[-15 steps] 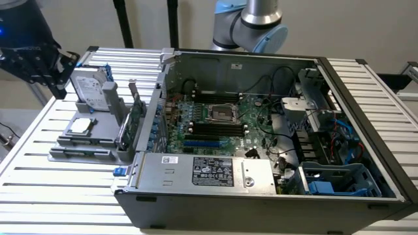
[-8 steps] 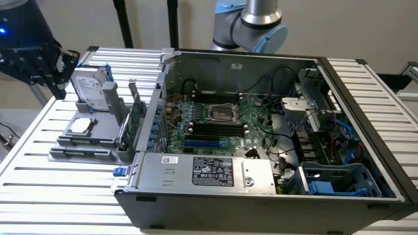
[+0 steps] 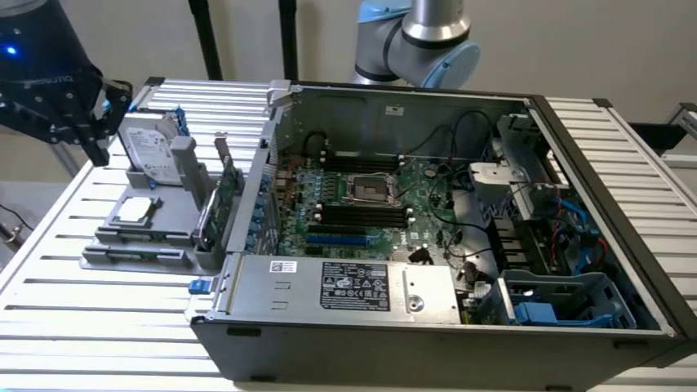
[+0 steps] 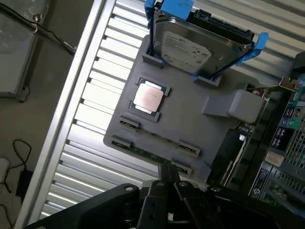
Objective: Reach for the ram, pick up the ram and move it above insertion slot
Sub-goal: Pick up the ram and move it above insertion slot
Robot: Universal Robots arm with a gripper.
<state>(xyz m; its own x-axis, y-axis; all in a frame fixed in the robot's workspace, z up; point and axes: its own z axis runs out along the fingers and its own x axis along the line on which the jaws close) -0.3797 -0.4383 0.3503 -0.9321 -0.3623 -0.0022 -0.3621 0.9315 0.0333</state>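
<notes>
A grey holder [image 4: 217, 102] sits on the slatted desk [image 3: 65, 318], just beside the open computer case [image 3: 610, 155] on the exterior view's left. It carries five things. A hard drive [image 4: 188, 45] stands on edge in a blue-railed cradle at one end. A processor chip [image 4: 148, 98] lies flat in a square recess near the middle. A tall green expansion card [image 3: 225, 200] stands upright along the side next to the case. Two ram [image 4: 147, 152] sticks rest in the low clips at the holder's edge farthest from the hard drive.

The case holds a green motherboard [image 3: 425, 184] with black insertion slots [image 3: 360, 216] beside its socket. It also holds a labelled power supply [image 3: 348, 286] at its near side and a blue-grey drive cage [image 3: 566, 298] in the near corner on the exterior view's right.

The ram lies low and level. Its long axis runs along the desk's slats, parallel to the broad face of the hard drive, from the exterior view's left toward the case.

The pincer [image 4: 167, 179] hangs above the desk, up beside the hard drive and apart from the ram. It is pressed together
</notes>
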